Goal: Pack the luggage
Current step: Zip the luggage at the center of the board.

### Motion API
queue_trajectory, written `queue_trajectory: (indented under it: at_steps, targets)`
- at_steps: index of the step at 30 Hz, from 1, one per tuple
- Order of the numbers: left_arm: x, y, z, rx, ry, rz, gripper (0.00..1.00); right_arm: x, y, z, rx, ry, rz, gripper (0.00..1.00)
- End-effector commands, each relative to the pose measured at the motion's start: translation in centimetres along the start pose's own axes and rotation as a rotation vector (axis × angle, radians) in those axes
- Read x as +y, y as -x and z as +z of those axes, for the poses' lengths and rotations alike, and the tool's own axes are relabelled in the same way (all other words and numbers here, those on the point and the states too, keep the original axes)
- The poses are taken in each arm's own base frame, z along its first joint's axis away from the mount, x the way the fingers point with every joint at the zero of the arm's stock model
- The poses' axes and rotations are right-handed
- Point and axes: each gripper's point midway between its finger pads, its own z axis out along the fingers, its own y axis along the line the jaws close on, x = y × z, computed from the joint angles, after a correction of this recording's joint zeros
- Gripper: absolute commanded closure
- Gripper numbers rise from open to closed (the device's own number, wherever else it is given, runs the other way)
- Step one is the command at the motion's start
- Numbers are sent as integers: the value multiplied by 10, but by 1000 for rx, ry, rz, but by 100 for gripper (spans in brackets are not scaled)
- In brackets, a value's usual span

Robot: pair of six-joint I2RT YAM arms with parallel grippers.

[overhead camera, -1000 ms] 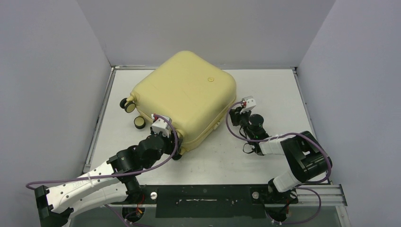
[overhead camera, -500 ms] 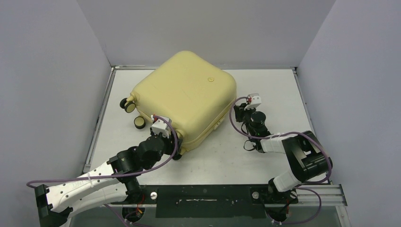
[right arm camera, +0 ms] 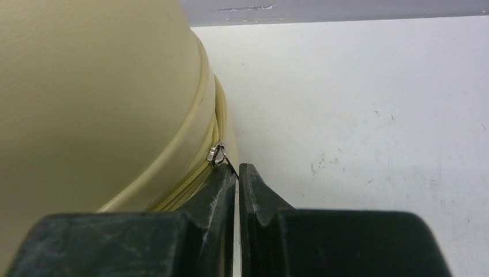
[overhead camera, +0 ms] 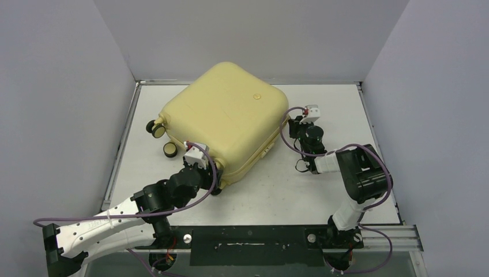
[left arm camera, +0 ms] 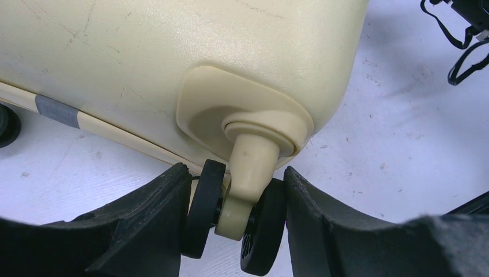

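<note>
Luggage (overhead camera: 225,118) on table (overhead camera: 346,104); left gripper (left arm camera: 235,179) around its 7 o'clock wheel (left arm camera: 203,208), right gripper (right arm camera: 237,173) on its 3 o'clock zipper pull (right arm camera: 216,153)

My left arm (overhead camera: 109,219) lies low, its elbow thrown out at 8 o'clock from the base. The forearm runs back toward 2 o'clock to my left wrist (overhead camera: 185,180). The left jaws stand partway apart, and their fingers (left arm camera: 144,228) press on either side of a wheel (left arm camera: 230,225).

My right arm (overhead camera: 362,180) rises from its base, folds at the elbow and reaches toward 10 o'clock, with my right wrist (overhead camera: 312,140) held low. The right jaws are closed, fingertips (right arm camera: 222,190) together. Whether anything is pinched between them I cannot tell.
</note>
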Motion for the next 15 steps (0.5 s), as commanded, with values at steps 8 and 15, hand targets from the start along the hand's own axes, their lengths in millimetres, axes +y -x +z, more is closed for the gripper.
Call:
queue_trajectory:
  at_steps: [8, 15]
  targets:
    - [40, -5, -7, -21, 183, 35, 100, -57, 26, 62, -69, -157, -20, 100]
    - [40, -4, -8, -31, 182, 31, 100, -36, 18, 81, -2, -24, -58, 100]
